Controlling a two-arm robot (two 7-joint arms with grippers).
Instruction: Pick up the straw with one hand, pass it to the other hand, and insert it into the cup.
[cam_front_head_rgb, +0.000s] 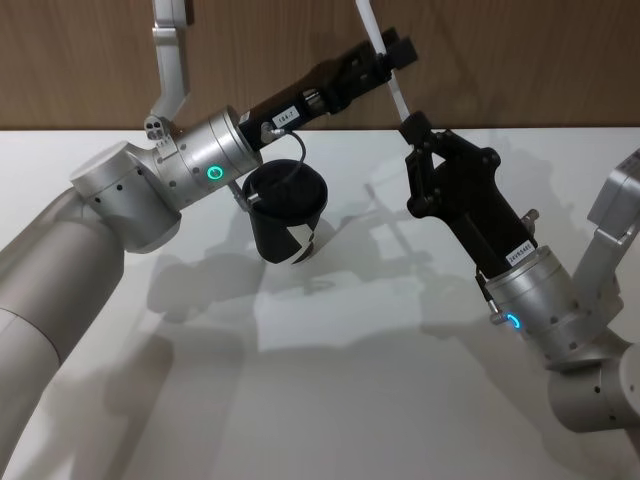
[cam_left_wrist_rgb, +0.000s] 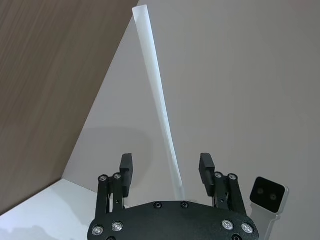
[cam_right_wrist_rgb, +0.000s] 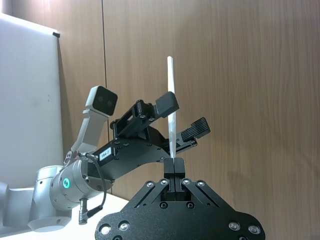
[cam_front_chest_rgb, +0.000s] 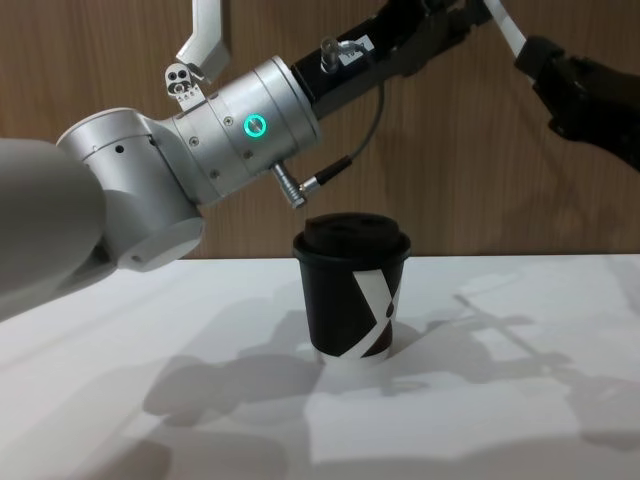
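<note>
Handover is the step in hand. The right gripper (cam_right_wrist_rgb: 173, 166) is clamped on the lower end of the straw (cam_right_wrist_rgb: 170, 90), holding it in the air over the far side of the table (cam_front_head_rgb: 350, 400), higher than the cup (cam_front_chest_rgb: 350, 300) and off to its right. The left gripper (cam_left_wrist_rgb: 167, 167) reaches in from the other side with its fingers spread wide. The straw runs through the gap between them, apparently touching neither pad and lying a little nearer 1 finger than the other. To do this well, I would centre the left gripper on the straw first, so the closing pads meet it squarely and do not push it sideways. The left fingers should close just above the right gripper's hold, and the right fingers should let go only once that grip is firm. A tube this thin and light will probably swing or slip if pinched off-centre. A long free end should be left for the cup. The cup stands upright on the table beneath the left arm, lid on; I cannot make out its opening. Count: 1 straw, 1 cup with 1 lid, 2 grippers.
</note>
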